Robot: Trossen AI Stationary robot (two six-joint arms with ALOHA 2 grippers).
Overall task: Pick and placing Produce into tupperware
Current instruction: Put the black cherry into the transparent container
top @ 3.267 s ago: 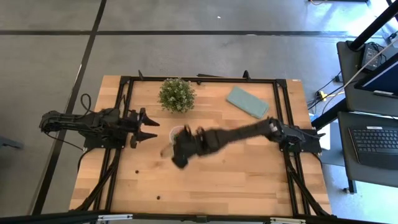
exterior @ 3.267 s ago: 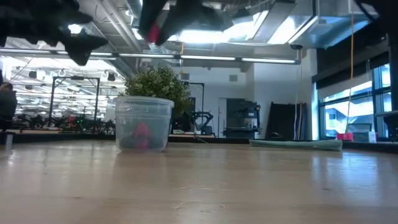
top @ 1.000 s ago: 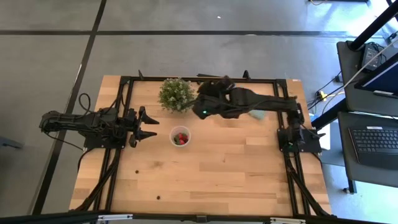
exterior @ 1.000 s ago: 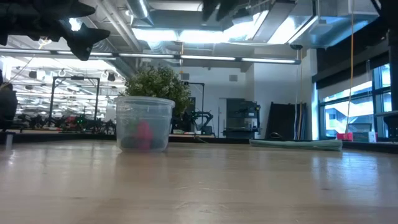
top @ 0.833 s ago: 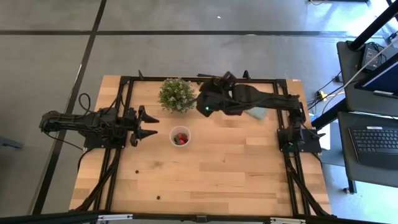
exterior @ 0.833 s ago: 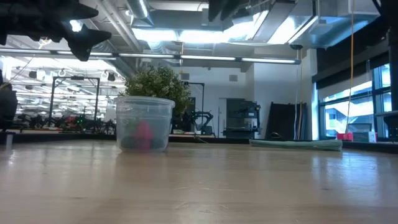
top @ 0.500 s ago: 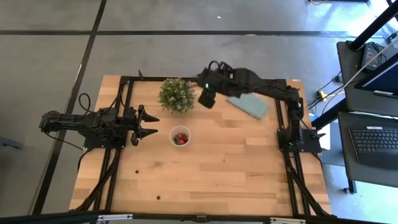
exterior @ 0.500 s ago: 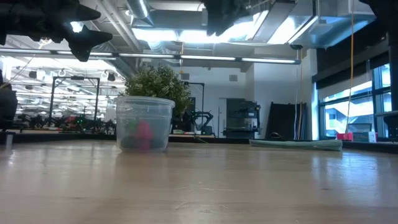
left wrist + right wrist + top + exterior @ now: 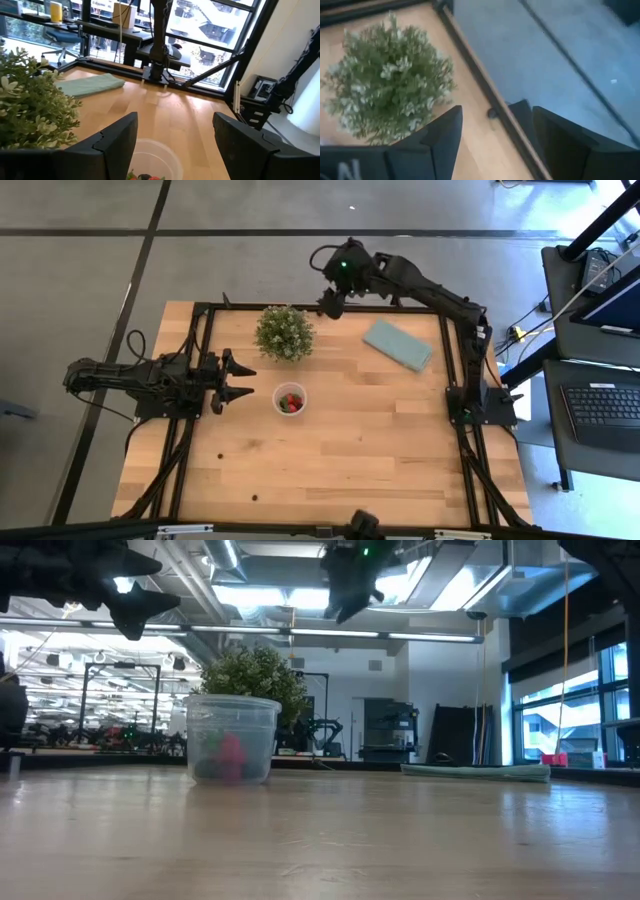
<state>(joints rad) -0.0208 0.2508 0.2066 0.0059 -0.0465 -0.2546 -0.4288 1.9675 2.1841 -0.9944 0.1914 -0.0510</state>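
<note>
Produce (image 9: 290, 402) is seen inside the tupperware (image 9: 290, 398), red berries w/ something dark among them, near table centre, just in front of the potted plant (image 9: 284, 332). No loose berries are made out on the wood, so the placing step is judged done or nearly so. The right gripper (image 9: 330, 304) is held high over the table's far edge, beyond the plant, well apart from the cup, jaws spread wide and nothing held. The left gripper (image 9: 236, 378) is parked just beside the cup on its left, fingers wide apart and empty too. If anything is left, a scan for stray berries is called for next; otherwise a return of the right arm to rest is prob. due.
</note>
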